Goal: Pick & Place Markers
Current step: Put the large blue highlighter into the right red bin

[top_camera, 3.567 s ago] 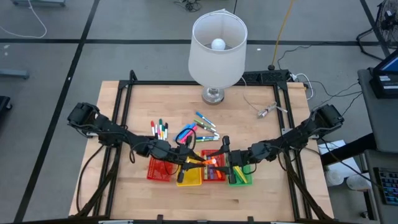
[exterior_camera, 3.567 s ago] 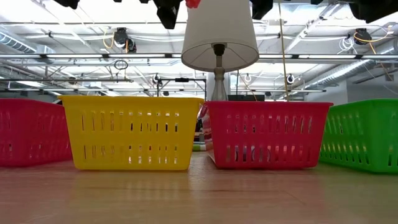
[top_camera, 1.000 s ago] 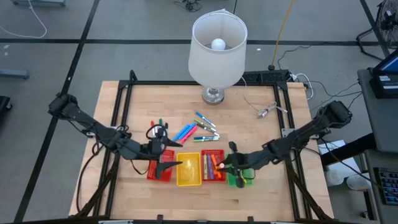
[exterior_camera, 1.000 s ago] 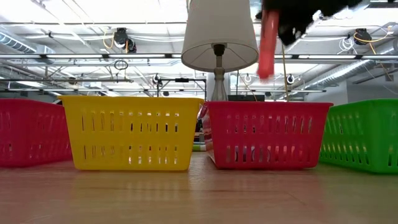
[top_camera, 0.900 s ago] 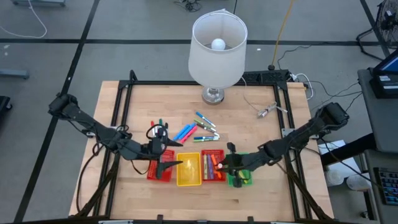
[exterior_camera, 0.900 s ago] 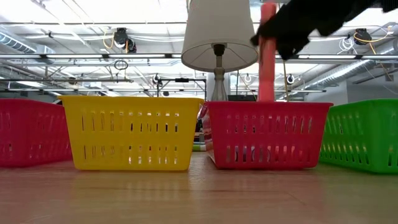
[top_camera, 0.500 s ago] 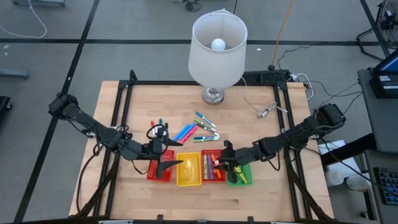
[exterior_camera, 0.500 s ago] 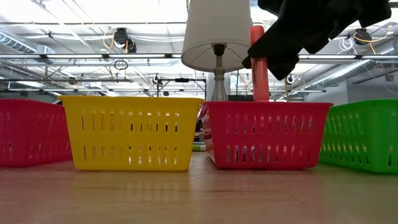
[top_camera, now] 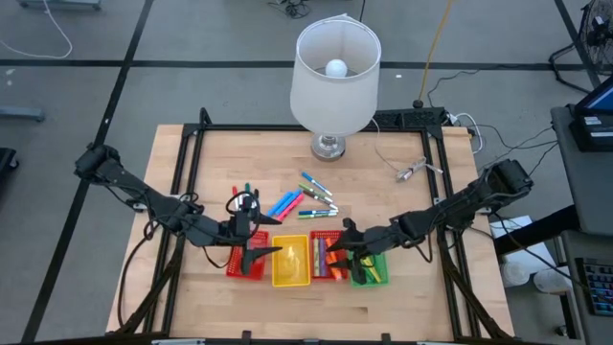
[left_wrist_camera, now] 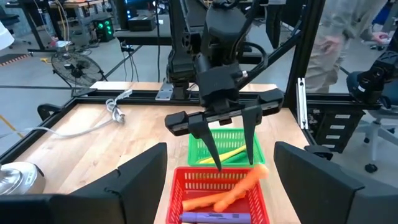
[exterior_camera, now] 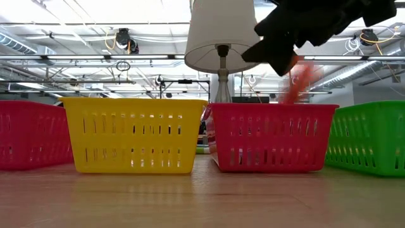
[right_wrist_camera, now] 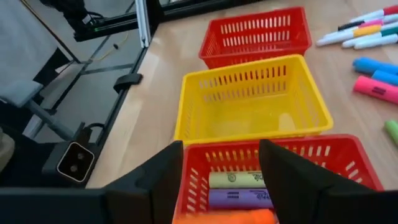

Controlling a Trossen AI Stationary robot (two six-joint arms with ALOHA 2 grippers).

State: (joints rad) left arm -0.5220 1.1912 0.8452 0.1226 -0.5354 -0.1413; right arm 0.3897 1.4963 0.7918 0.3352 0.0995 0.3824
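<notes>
Your right gripper (top_camera: 337,251) is hovering over the red tray (left_wrist_camera: 186,186) beside the green tray (left_wrist_camera: 198,142), near the tabletop's (top_camera: 383,192) front edge, fingers spread apart and gripping nothing. The orange marker (left_wrist_camera: 227,191) is lying loose in that red tray above a purple one (left_wrist_camera: 208,217). Your left gripper (top_camera: 259,251) is waiting wide open by the yellow tray (right_wrist_camera: 249,99). More markers (top_camera: 302,199) are lying mid-table. No writing is legible.

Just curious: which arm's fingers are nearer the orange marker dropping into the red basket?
Right. The right gripper hangs just above the orange marker; the left gripper waits beyond the yellow basket.
</notes>
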